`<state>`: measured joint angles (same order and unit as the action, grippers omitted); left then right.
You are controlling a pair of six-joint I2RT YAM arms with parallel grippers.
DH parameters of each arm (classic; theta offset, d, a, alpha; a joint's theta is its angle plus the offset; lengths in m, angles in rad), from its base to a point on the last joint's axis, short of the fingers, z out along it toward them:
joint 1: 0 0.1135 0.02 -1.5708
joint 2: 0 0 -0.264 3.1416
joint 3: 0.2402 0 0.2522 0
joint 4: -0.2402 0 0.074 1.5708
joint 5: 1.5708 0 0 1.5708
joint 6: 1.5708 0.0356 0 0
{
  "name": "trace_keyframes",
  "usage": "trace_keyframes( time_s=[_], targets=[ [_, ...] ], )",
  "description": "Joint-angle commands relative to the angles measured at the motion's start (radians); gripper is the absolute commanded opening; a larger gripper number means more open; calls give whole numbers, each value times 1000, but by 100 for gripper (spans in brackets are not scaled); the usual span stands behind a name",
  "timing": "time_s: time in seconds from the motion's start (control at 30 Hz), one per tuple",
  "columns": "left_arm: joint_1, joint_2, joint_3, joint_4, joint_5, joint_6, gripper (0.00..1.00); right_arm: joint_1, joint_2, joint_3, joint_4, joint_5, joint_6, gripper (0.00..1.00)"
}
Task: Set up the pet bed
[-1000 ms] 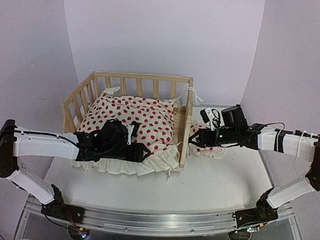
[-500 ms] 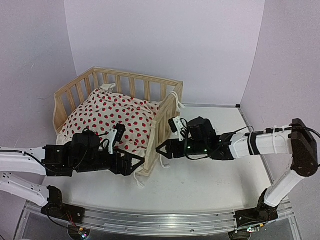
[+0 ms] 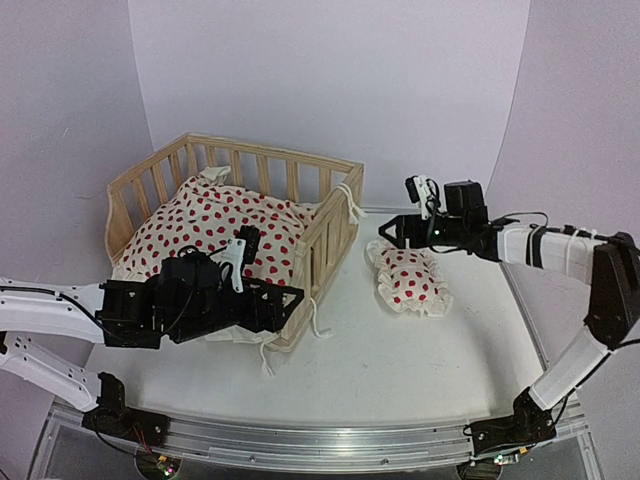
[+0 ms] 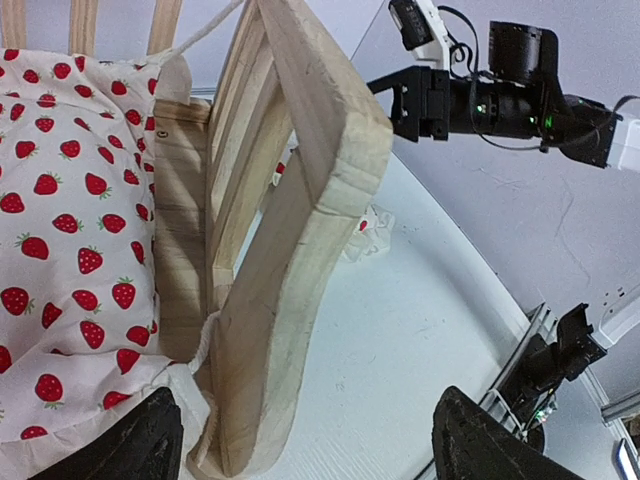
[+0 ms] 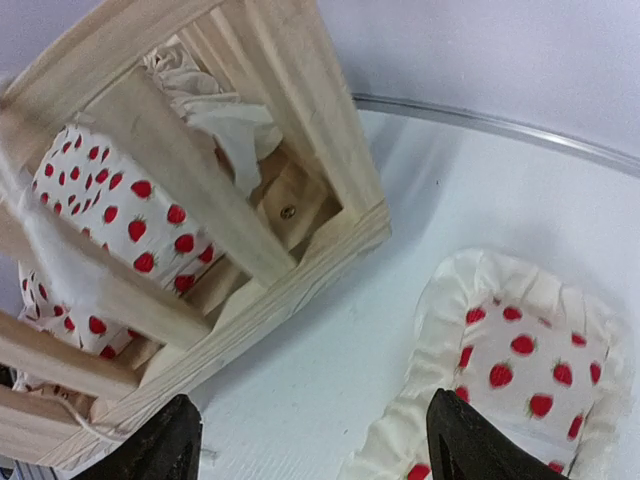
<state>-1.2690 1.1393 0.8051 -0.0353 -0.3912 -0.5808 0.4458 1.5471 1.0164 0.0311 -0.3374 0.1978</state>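
Well above the table, the left gripper (image 3: pixel 283 298) has its jaws spread wide. Its fingers (image 4: pixel 125 450) stand on either side of the near end of the pet bed's (image 3: pixel 330 225) right-hand slatted rail. Wood lies between them, but nothing is pinched, and I cannot tell whether either finger touches the wood. Just to one side of that rail, the strawberry-printed cushion (image 3: pixel 215 225) fills the frame. Its ruffle spills out under the gripper and wrist at the open near side, and a tie string (image 3: pixel 316 320) hangs onto the table (image 3: pixel 400 350) below the fingertips. Beyond the gripper, the frame runs back toward the wall, with rails on its far, left and right sides.

Across the table, the right gripper (image 3: pixel 388 228) hovers with its jaws parted and nothing between them. Its fingers (image 5: pixel 465 440) frame table and the edge of the small pillow. The small ruffled pillow (image 3: pixel 408 280) lies flat just beneath it, apart from the bed. Past the fingertips, the bed's right rail stands near but untouched.
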Motion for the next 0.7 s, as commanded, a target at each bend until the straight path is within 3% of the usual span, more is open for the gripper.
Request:
trace_keyframes(
  time_s=[0.0, 0.1, 0.23, 0.43, 0.67],
  targets=[
    [0, 12, 40, -7, -65, -32, 86, -33, 186, 204, 84, -298, -132, 74],
    [1, 20, 48, -10, -63, -76, 88, -33, 249, 247, 170, -419, -160, 74],
    [1, 75, 59, -4, -48, -136, 91, -33, 353, 334, 269, -445, -123, 76],
    [10, 138, 104, -39, -58, -177, 86, -20, 481, 401, 499, -474, 3, 70],
    [67, 214, 185, -128, -24, -214, 73, 24, 474, 353, 665, -427, 60, 49]
  ],
)
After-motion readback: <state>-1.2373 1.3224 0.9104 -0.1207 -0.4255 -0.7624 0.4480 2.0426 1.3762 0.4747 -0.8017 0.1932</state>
